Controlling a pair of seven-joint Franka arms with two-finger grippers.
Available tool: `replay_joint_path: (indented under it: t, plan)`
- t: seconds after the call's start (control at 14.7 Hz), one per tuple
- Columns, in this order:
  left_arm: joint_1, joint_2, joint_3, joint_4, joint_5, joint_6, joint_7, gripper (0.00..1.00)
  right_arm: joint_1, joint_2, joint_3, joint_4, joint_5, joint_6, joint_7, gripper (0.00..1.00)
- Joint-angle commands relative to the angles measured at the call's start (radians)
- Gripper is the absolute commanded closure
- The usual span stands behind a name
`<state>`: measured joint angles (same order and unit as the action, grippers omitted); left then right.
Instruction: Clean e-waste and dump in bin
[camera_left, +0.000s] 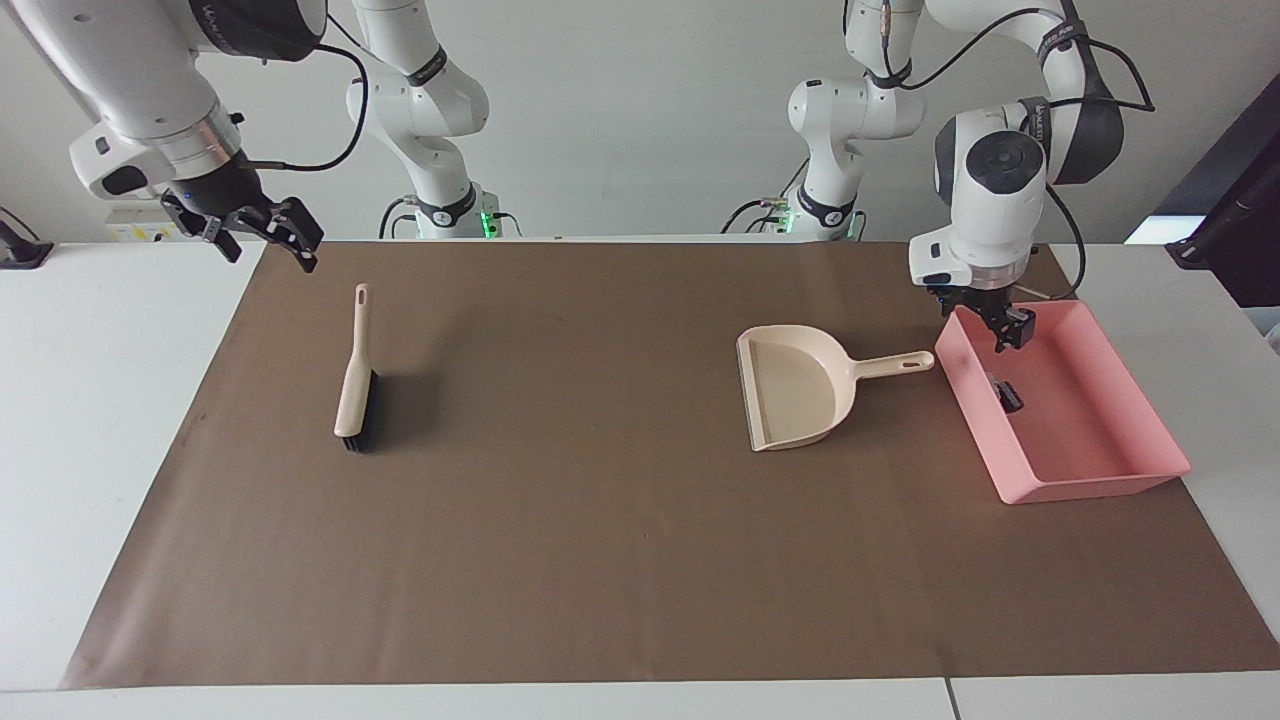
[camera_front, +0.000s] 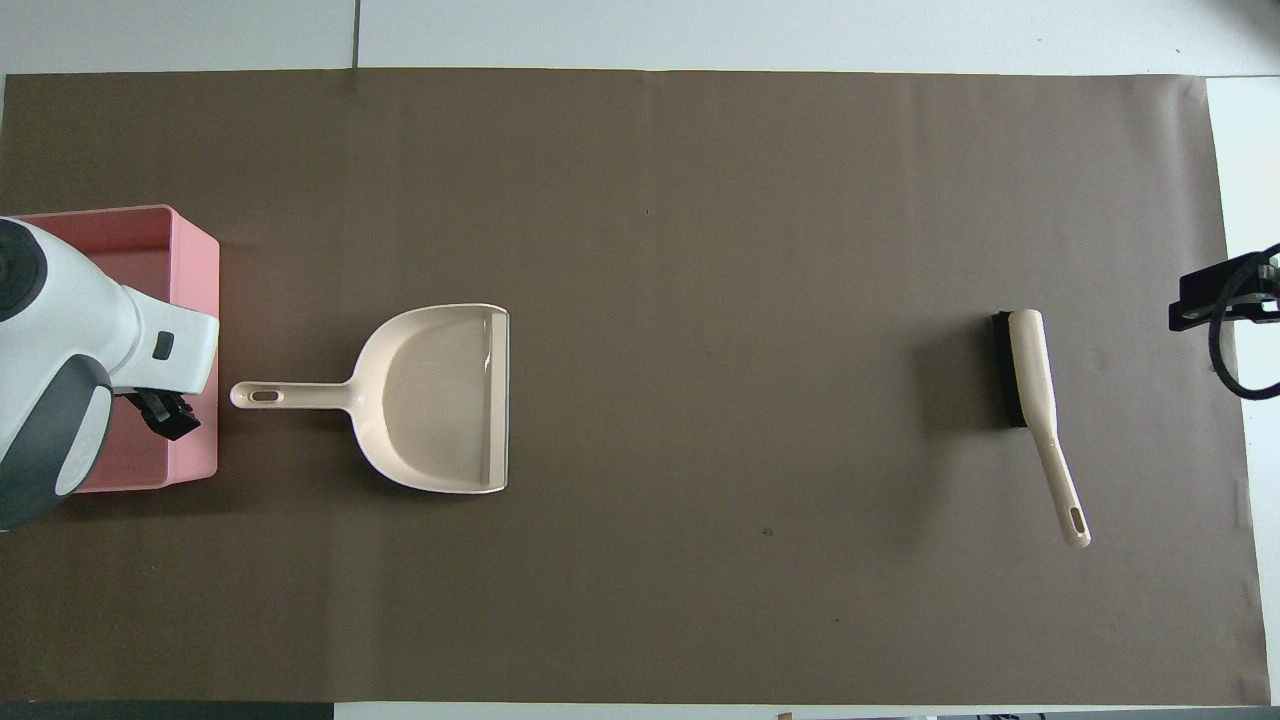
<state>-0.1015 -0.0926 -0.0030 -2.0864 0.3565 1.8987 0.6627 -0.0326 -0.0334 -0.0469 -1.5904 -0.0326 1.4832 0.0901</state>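
Note:
The pink bin (camera_left: 1092, 487) (camera_front: 206, 300) stands at the left arm's end of the mat. Inside it lies the e-waste (camera_left: 1008, 395), a small black block with a pale bit against it; in the overhead view my left arm hides it. My left gripper (camera_left: 1000, 325) (camera_front: 165, 415) hangs open and empty over the bin's end nearer the robots. The beige dustpan (camera_left: 795, 390) (camera_front: 440, 400) lies flat on the mat beside the bin, its handle pointing at the bin. My right gripper (camera_left: 262, 237) (camera_front: 1215, 300) waits raised and open over the middle of the mat's edge at the right arm's end.
A beige brush with black bristles (camera_left: 352, 385) (camera_front: 1030, 380) lies on the brown mat (camera_left: 600, 550) toward the right arm's end. The mat covers most of the white table.

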Motion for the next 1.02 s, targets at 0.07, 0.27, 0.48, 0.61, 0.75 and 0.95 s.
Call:
replay_joint_path:
  t: [0.07, 0.27, 0.48, 0.61, 0.75, 0.95]
  plan:
    - [0.08, -0.013, -0.009, 0.018, -0.12, -0.006, -0.239, 0.02, -0.007, -0.022, 0.004, -0.022, 0.005, -0.003, 0.011, 0.0]
    - [0.124, -0.01, -0.008, 0.101, -0.229, -0.03, -0.356, 0.02, -0.007, -0.022, 0.004, -0.022, 0.005, -0.003, 0.011, 0.0]
    - [0.149, 0.011, -0.008, 0.213, -0.323, -0.101, -0.455, 0.02, -0.007, -0.022, 0.004, -0.022, 0.005, -0.003, 0.011, 0.0]
    - [0.145, 0.024, -0.009, 0.273, -0.327, -0.144, -0.506, 0.02, -0.007, -0.022, 0.004, -0.022, 0.005, -0.003, 0.011, 0.0]
    - [0.135, 0.045, -0.009, 0.351, -0.333, -0.208, -0.557, 0.02, -0.007, -0.022, 0.004, -0.022, 0.005, -0.003, 0.011, 0.0]
    - [0.134, 0.051, -0.011, 0.405, -0.334, -0.277, -0.572, 0.02, -0.006, -0.022, 0.004, -0.022, 0.005, -0.003, 0.011, 0.0]
